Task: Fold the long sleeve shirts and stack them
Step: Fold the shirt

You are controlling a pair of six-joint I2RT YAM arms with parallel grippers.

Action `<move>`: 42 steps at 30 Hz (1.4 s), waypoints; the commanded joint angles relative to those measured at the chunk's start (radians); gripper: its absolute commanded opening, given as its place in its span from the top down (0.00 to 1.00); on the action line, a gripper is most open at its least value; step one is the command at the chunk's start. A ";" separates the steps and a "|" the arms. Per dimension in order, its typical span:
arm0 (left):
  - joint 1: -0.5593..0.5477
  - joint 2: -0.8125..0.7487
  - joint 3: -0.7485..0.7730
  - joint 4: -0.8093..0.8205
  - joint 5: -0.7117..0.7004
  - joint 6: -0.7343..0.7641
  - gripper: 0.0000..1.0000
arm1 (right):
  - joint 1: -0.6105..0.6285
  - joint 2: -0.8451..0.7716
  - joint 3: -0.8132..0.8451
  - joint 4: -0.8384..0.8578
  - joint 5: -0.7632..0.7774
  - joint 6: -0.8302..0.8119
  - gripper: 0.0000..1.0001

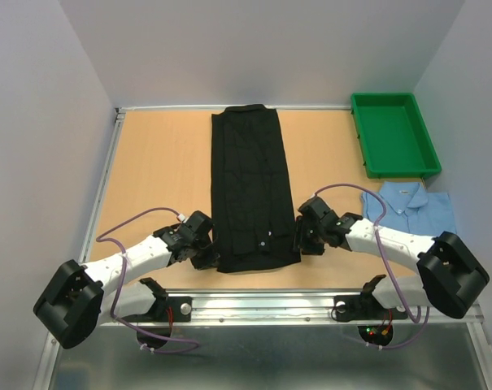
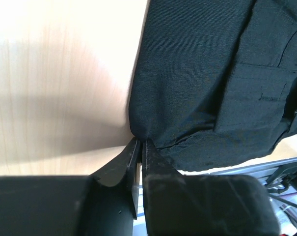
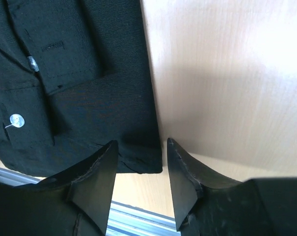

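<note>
Closing on the near corners of the black shirt (image 1: 250, 187) for the next fold
Our left gripper (image 2: 140, 145) is pressed together on the near left corner, while our right gripper (image 3: 141, 145) stands spread astride the near right one. We judge it should catch every layer before both lift evenly. The shirt lies as a long strip running away from the arms; the blue shirt (image 1: 412, 207) and green tray (image 1: 384, 95) sit off right, out of the way

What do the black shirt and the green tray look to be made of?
Black shirt: soft woven cloth, matte; fine weave shows in the wrist views. Green tray: probably moulded plastic, smooth, faintly glossy, with a rigid raised rim.
</note>
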 commanded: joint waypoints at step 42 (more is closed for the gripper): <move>-0.019 -0.090 0.162 -0.202 0.064 0.145 1.00 | 0.044 -0.025 0.083 -0.313 -0.088 -0.111 0.99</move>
